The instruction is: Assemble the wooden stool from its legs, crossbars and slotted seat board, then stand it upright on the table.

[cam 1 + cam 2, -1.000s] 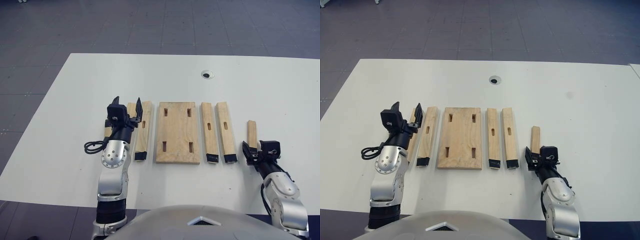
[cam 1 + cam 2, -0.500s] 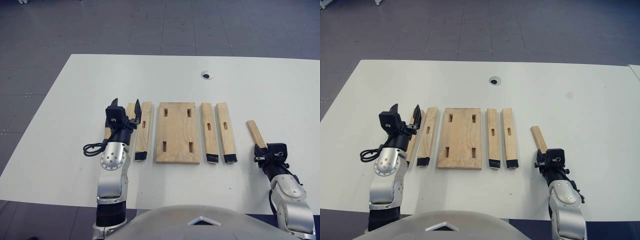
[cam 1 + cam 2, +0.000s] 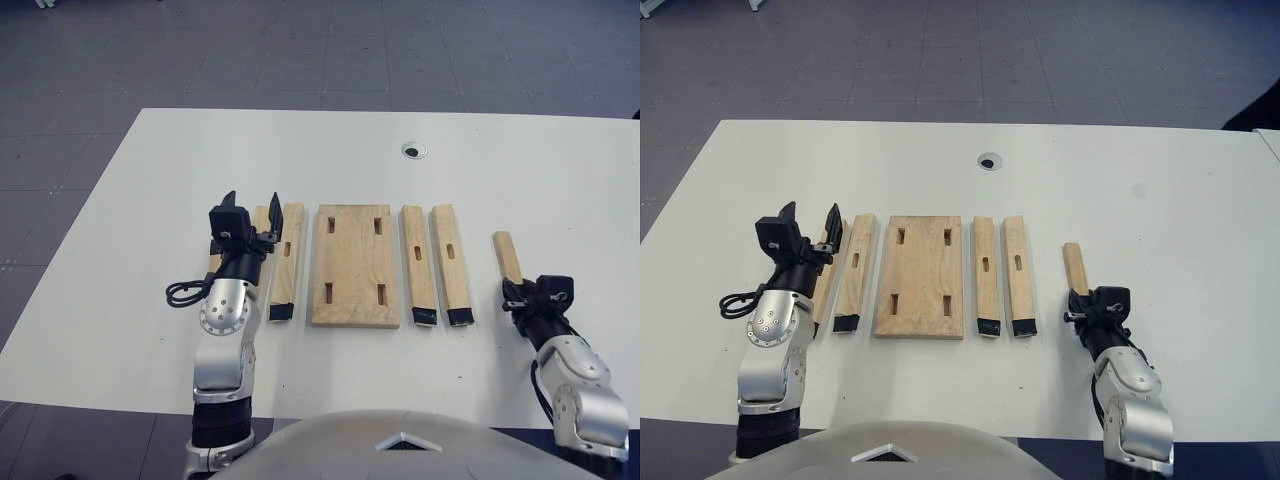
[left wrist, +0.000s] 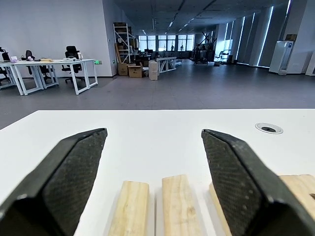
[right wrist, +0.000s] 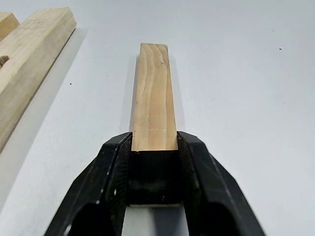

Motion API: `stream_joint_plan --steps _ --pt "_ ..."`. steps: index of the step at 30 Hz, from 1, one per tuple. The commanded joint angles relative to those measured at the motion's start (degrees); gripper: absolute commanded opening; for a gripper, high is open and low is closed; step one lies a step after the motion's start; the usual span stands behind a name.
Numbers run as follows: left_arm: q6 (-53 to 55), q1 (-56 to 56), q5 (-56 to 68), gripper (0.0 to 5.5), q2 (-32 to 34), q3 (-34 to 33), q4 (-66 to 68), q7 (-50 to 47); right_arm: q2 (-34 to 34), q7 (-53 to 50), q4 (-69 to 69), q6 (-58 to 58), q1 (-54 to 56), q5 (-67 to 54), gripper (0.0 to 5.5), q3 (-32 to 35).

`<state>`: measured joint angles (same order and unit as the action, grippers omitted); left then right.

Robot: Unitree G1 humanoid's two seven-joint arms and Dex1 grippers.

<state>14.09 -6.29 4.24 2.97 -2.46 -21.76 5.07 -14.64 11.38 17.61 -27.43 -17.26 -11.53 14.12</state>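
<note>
Here we see the slotted seat board (image 3: pixel 354 264) lying flat in the middle of the white table (image 3: pixel 560 170), with nothing fitted into it. Just to its right lies the inner right leg (image 3: pixel 418 264), with the outer right leg (image 3: pixel 450 263) close beside it. Both are slotted and have their black-capped ends toward the robot. The left leg (image 3: pixel 287 259) lies just beside the board's other long edge.

The left gripper (image 3: pixel 253 200) hovers over the pieces left of that leg with its fingers spread wide and gripping nothing. Between them, the left wrist view shows two narrow bars (image 4: pixel 129 211) side by side on the table.

Well to the right, the right gripper (image 5: pixel 153 142) pinches the near end of the right crossbar (image 5: pixel 153 88) between its fingers. The bar points away from the robot, and we cannot tell whether it rests on the table. A round cable hole (image 3: pixel 414 150) sits farther back.
</note>
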Motion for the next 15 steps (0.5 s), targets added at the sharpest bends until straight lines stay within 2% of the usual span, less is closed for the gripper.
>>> stream_joint_plan --steps 1,4,8,11,15 --pt "11.84 8.85 13.86 3.54 2.15 -3.16 -1.43 7.05 -2.01 -1.41 4.73 -1.75 14.97 -2.80 1.32 1.67" --pt "25.10 21.69 33.74 3.54 0.20 -9.60 3.47 8.63 -1.90 1.20 6.65 -2.84 24.01 -4.97 1.32 -2.76" --pt "37.20 35.26 55.60 3.54 -1.85 -16.47 15.40 7.47 -1.40 10.64 1.42 3.58 30.85 -5.23 1.32 -11.74" --pt "42.14 40.05 62.42 3.54 -1.63 -18.78 25.06 6.18 -1.86 16.14 0.20 6.84 31.45 -5.43 1.32 -15.65" --pt "46.89 40.90 66.66 3.54 -1.76 -19.11 29.75 2.83 -0.90 17.68 -0.51 9.77 32.87 -4.66 1.32 -17.85"
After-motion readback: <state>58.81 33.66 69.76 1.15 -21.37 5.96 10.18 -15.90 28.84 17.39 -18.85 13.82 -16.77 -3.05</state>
